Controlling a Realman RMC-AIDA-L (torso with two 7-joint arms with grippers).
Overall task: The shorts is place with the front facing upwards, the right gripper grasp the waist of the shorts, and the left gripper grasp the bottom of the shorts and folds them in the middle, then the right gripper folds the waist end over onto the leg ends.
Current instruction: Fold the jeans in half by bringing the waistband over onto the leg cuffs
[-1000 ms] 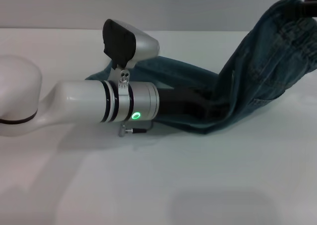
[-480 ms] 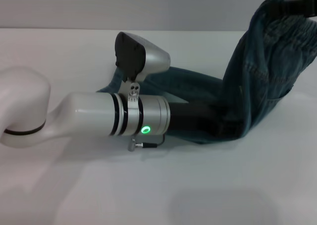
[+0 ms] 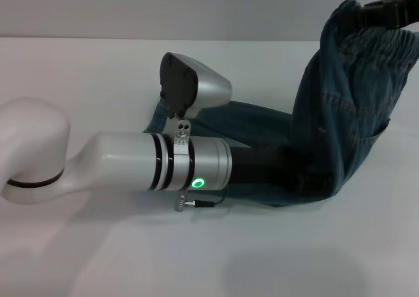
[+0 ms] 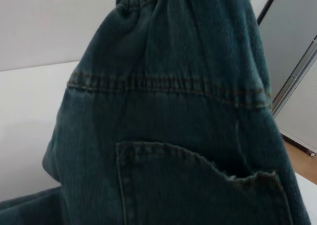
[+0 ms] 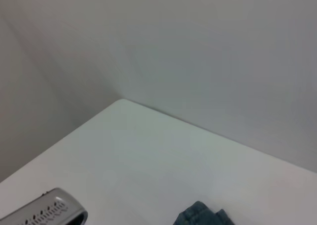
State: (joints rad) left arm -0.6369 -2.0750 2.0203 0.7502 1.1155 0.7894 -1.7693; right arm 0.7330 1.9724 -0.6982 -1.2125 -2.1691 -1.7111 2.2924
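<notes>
Right gripper (image 3: 393,12) hangs high over the far right part of the desk (image 3: 314,244). It is closed on the waist (image 3: 373,45) and holds it up in the air. Shorts (image 3: 340,127) hang down from it, and the rest lies flat on the desk. Left gripper's fingers hide under the cloth, so its grip cannot be told.
</notes>
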